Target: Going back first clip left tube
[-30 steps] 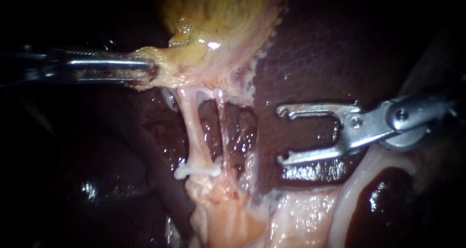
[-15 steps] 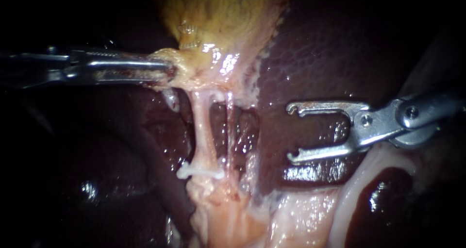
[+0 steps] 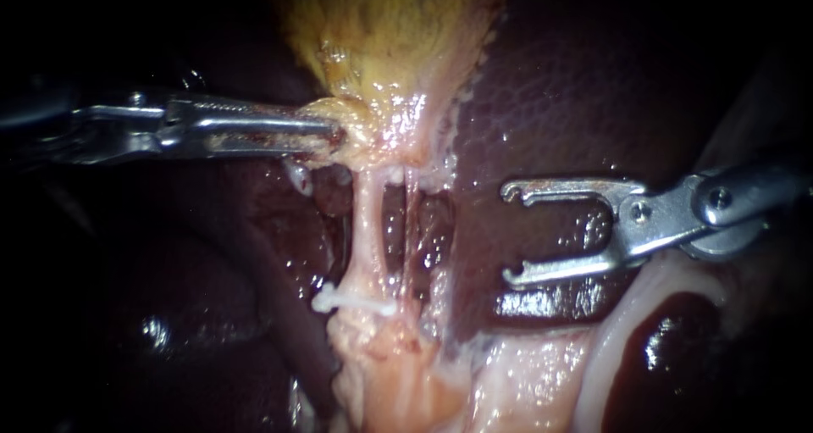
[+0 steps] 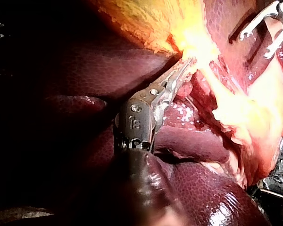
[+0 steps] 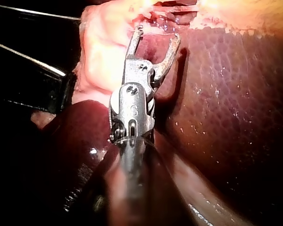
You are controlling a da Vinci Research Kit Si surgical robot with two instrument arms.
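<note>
Left instrument (image 3: 326,132): jaws closed on the pale yellow tissue at the neck of the gallbladder (image 3: 389,35), gripping it from both sides and drawing it rightward, with both tubes taut below. Left tube (image 3: 364,230): the thicker pale strand. Right tube (image 3: 409,230): thin, just beside it. One white clip (image 3: 351,299) seated crosswise on the near end of the left tube, its right end reaching toward the right tube; contact there cannot be told. Right instrument (image 3: 508,232): well to the right of both tubes, over the liver (image 3: 576,86), jaws wide apart and empty, no clip between them.

Step in hand, as judged: withdrawal of the right instrument from the clipped tube.

For good execution:
- Retreat rightward along the shaft's own line, jaws left apart.
- Avoid dipping the tips onto the liver surface, apparently close beneath.
- Hold left traction even, with no added pull, lest the clip shift or the thin tube tear.
- Confirm that the clip spans the full width of the left tube.
</note>
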